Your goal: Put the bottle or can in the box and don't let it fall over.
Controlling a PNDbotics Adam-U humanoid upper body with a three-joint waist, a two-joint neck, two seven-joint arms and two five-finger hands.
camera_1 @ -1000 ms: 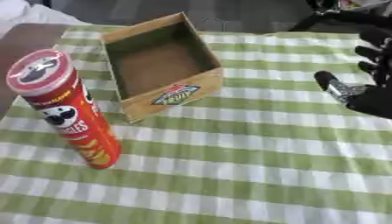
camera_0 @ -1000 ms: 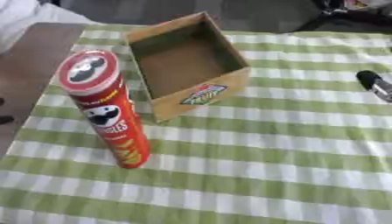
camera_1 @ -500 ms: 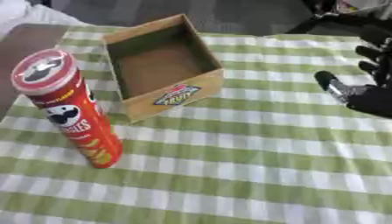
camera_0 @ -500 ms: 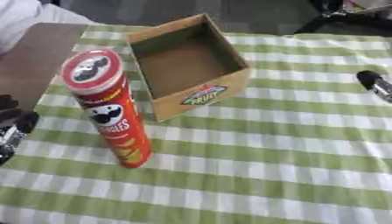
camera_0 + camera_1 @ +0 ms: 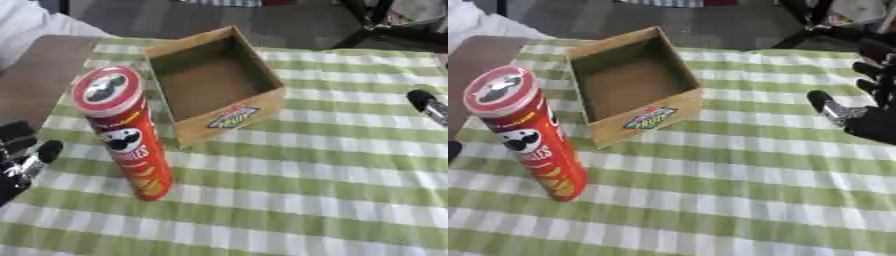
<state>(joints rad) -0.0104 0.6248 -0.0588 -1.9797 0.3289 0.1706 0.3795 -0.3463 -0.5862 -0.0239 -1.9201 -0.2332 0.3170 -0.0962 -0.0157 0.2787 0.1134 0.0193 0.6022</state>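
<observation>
A tall red crisps can (image 5: 124, 133) with a red lid stands upright on the green-and-white checked cloth (image 5: 315, 175), left of centre. Behind it and to its right sits an open, empty wooden box (image 5: 214, 89) with a logo on its near wall. My left hand (image 5: 22, 160) has come in at the left edge, open, a short way left of the can and not touching it. My right hand (image 5: 866, 112) rests open at the right edge, fingers pointing left, well away from both the can and the box.
A brown table top (image 5: 39, 65) shows bare at the far left beyond the cloth. Dark chair or stand legs (image 5: 376, 25) stand past the table's far edge. White fabric (image 5: 26, 25) lies at the top left corner.
My left hand has entered from the left edge and moved nearer the can. The can, the box and my right hand have stayed put.
</observation>
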